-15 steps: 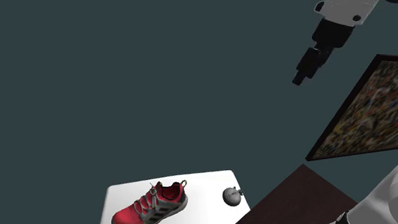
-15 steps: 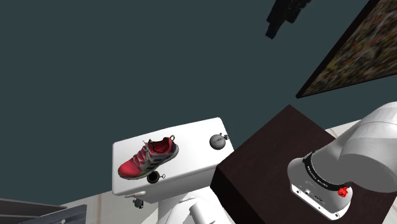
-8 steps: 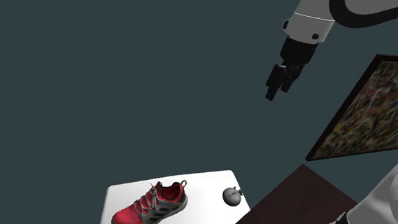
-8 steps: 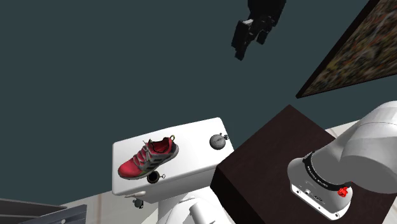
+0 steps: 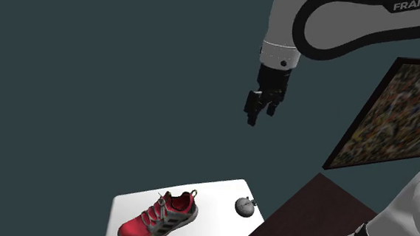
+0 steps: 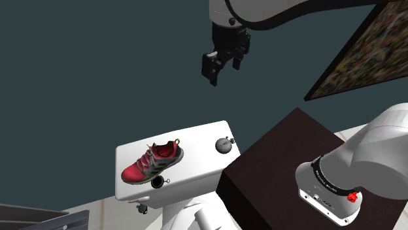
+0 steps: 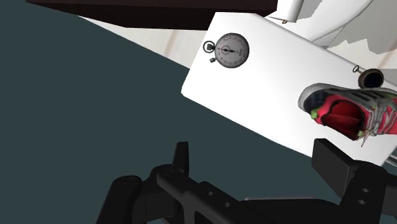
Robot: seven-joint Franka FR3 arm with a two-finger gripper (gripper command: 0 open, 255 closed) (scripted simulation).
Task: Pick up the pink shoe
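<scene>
High above the bench (image 5: 219, 199) in the shoulder view, the arm (image 5: 331, 28) has swung down and across over the last second, and the jaws now hang much lower against the dark wall. They are closer to the pink shoe (image 5: 157, 218), which has not moved. It lies well below the jaws and off to one side, on its sole and near the bench's edge farther from the stand. A round watch (image 5: 245, 206) sits on the bench too, more nearly under the jaws than the shoe is.

From the second exterior view the same descent shows. The jaws stand apart and empty, with a clear gap, well above the bench. The shoe (image 6: 152, 162) is a pink-red trainer with grey side stripes, pale laces and a light sole. A small dark round thing (image 6: 157, 183) lies just beside it.

Along the wrist view the fingers (image 7: 334, 164) are spread wide. The shoe (image 7: 350, 114) lies ahead of them, past one fingertip and not between the two. Its open collar shows the pink lining and a grey heel rim.

I judge this to be the approach. The jaws are open for the grasp, but they must still drop a good way and shift sideways over the shoe.
</scene>
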